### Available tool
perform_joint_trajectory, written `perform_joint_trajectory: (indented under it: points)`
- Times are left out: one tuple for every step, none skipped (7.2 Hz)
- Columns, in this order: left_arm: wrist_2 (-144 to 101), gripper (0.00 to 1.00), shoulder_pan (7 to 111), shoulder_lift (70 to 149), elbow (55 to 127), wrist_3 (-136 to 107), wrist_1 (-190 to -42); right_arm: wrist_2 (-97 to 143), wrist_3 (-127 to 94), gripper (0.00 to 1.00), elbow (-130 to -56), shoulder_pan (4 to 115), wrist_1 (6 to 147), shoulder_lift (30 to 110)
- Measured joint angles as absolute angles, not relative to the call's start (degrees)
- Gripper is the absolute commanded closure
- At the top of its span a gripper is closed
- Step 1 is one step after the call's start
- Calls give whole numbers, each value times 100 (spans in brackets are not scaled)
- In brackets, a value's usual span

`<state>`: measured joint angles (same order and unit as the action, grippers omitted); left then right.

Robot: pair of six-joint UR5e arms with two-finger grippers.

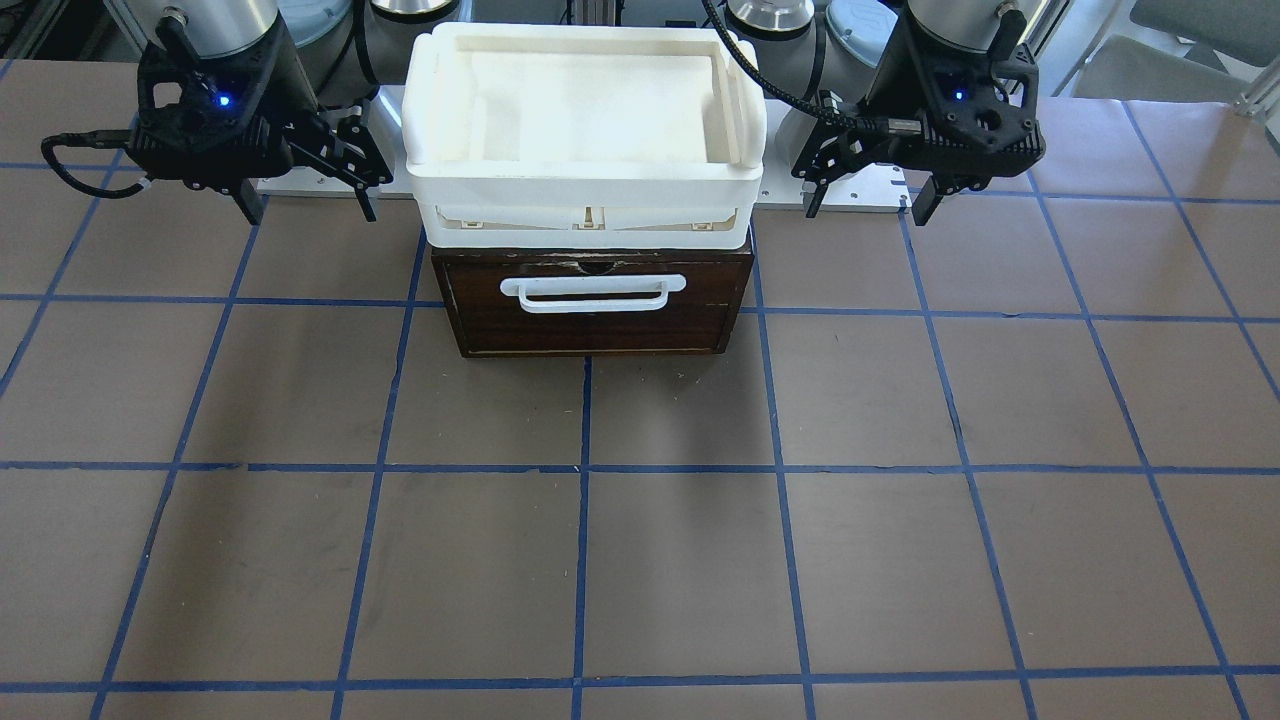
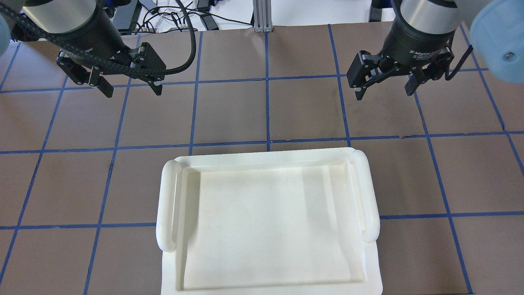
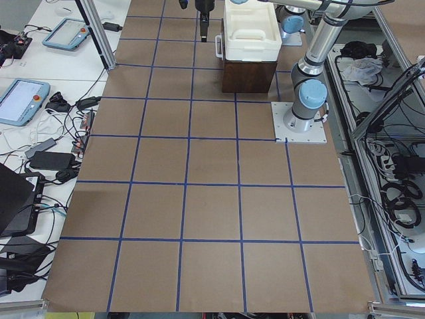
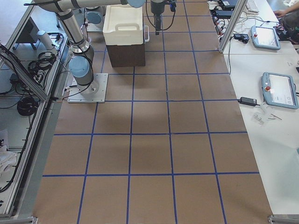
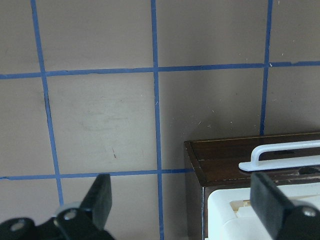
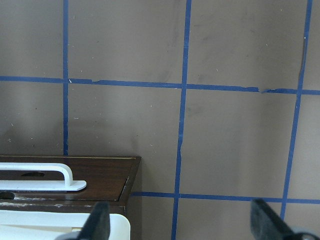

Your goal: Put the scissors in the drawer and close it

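The drawer (image 1: 595,325) with its dark brown front and white bar handle (image 1: 597,293) is pushed shut in its wooden box under a white plastic tray (image 1: 585,190). The scissors show in no view. My left gripper (image 1: 868,208) hangs open and empty beside the box, on the robot's left of it. My right gripper (image 1: 308,210) hangs open and empty on the other side. In the overhead view the left gripper (image 2: 133,91) and the right gripper (image 2: 385,93) are both beyond the tray (image 2: 166,205). The drawer front also shows in the left wrist view (image 5: 225,160) and the right wrist view (image 6: 100,172).
The table is brown with a blue tape grid (image 1: 585,468). The arms' bases and a metal plate (image 1: 860,190) sit behind the box. Tablets and cables (image 3: 26,100) lie on side benches off the table.
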<state>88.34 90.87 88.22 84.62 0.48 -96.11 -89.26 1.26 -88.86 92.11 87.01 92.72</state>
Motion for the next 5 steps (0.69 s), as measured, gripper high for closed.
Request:
perform_joint_trajectory:
  points:
    - [8838, 0, 9083, 8812, 8463, 66, -9608, -8929, 126, 0, -8886, 9211, 8701, 9272]
    - [8852, 0, 9081, 8803, 8464, 88, -9607, -8929, 127, 0, -8886, 9211, 8701, 9272]
    - [8862, 0, 9080, 8797, 8464, 104, -9607, -8928, 125, 0, -8886, 9211, 8701, 9272]
    - [8868, 0, 9079, 8786, 8464, 110, -9607, -8928, 124, 0, -8886, 9211, 8701, 9272]
    - [8873, 0, 9079, 8770, 8466, 113, -9606, -8930, 123, 0, -8886, 9211, 8701, 9273]
